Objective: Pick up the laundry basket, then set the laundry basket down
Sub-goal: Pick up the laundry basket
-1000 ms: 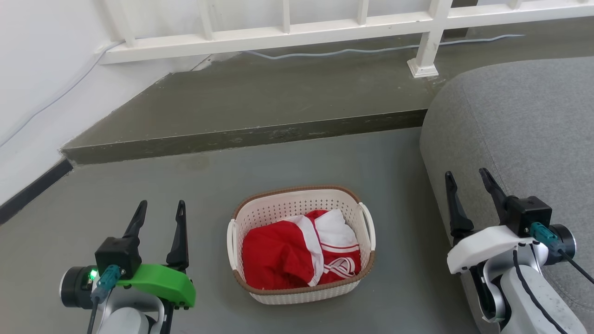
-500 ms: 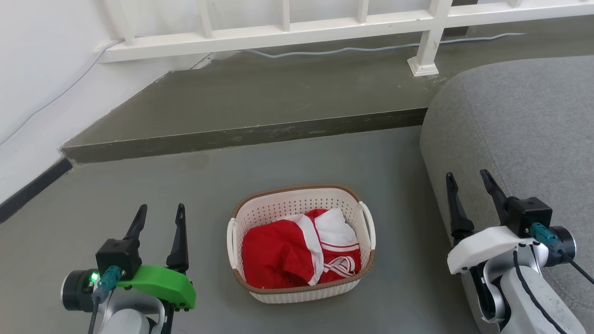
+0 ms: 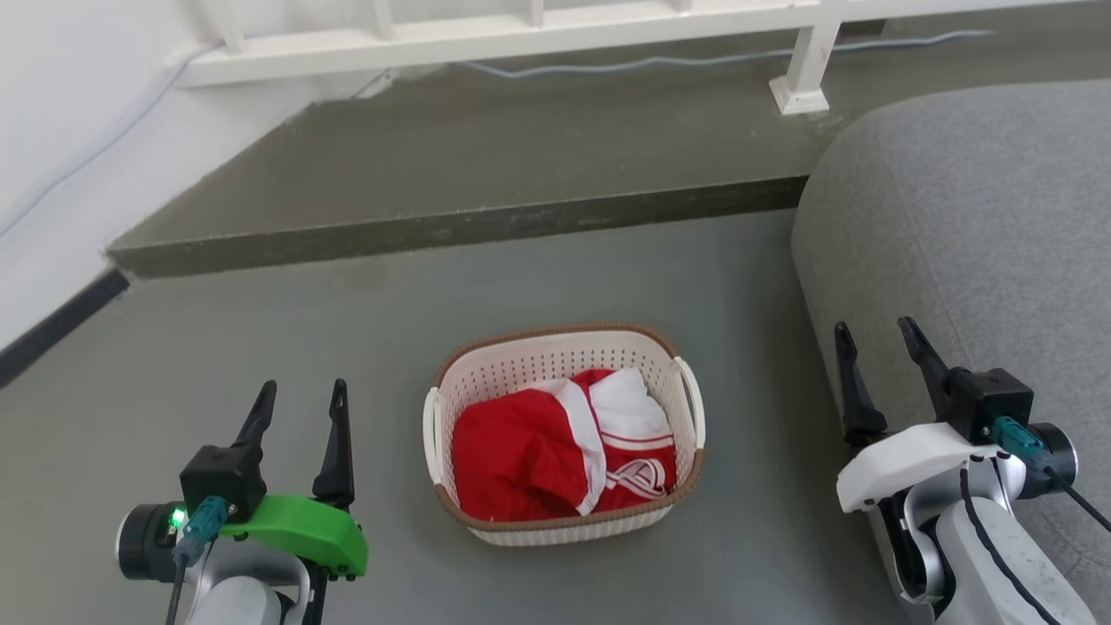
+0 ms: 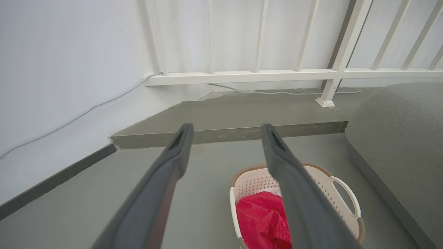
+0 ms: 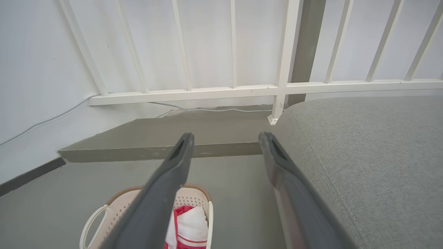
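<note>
A grey cushion (image 3: 955, 217) borders the floor (image 3: 260, 330) where the laundry basket (image 3: 538, 369) sits, a red-and-white garment (image 3: 521, 460) inside. The left gripper (image 3: 303, 388) and right gripper (image 3: 872, 327) hang either side, clear of its handles, fingers spread, gripping nothing.

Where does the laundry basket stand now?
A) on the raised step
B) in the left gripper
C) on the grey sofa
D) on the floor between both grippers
D: the laundry basket rests on the floor, left gripper and right gripper open beside it.
</note>
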Controlling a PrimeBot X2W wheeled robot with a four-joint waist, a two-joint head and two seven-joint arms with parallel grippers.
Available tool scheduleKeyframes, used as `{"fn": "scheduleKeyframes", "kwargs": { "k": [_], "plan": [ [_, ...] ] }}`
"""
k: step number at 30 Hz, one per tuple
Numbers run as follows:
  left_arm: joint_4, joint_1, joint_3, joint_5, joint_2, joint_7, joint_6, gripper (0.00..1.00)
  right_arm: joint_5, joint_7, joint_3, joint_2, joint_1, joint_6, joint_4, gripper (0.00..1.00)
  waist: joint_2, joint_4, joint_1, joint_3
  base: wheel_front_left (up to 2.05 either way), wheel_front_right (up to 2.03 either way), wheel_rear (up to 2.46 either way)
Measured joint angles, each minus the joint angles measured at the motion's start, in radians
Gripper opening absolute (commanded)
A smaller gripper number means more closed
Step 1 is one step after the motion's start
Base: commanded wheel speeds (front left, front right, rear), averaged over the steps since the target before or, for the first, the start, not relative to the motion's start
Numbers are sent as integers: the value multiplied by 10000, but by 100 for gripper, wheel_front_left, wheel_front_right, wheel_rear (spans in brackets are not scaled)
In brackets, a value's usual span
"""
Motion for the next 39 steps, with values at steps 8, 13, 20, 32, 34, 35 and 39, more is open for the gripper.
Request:
{"fn": "scheduleKeyframes", "kwargs": {
  "k": [8, 13, 20, 32, 34, 35, 39],
  "plan": [
    [-125, -112, -15, -2, -59, 0, 0, 100, -23, 0, -12, 52, -22, 0, -59, 100, 0, 27, 0, 605, 0, 0, 0],
    [-265, -387, 2, -31, -69, 0, -2, 100, -107, 0, 29, 61, -157, 0, -107, 100, 0, 39, 0, 1106, 0, 0, 0],
    [-314, -699, 4, -105, -109, 0, -12, 100, -196, 0, 100, 148, -495, 0, -174, 100, 0, 36, 0, 1899, 0, 0, 0],
    [-318, -1311, 67, -198, -136, 0, -134, 100, -351, -2, 199, 286, -1074, -2, -203, 100, 0, 15, 0, 3265, 0, 0, 0],
    [-316, -1432, 73, -201, -140, 0, -146, 100, -374, -2, 199, 303, -1184, -2, -213, 100, 0, 5, 0, 3523, 0, 0, 0],
    [-314, -1500, 75, -201, -142, 0, -173, 100, -382, -2, 201, 314, -1248, -4, -217, 100, 0, -1, 0, 3654, 0, 0, 0],
    [-314, -1777, 86, -201, -146, -2, -188, 100, -435, -2, 201, 370, -1527, -4, -236, 100, 0, -29, 0, 4168, 0, 0, 0]
  ]
}}
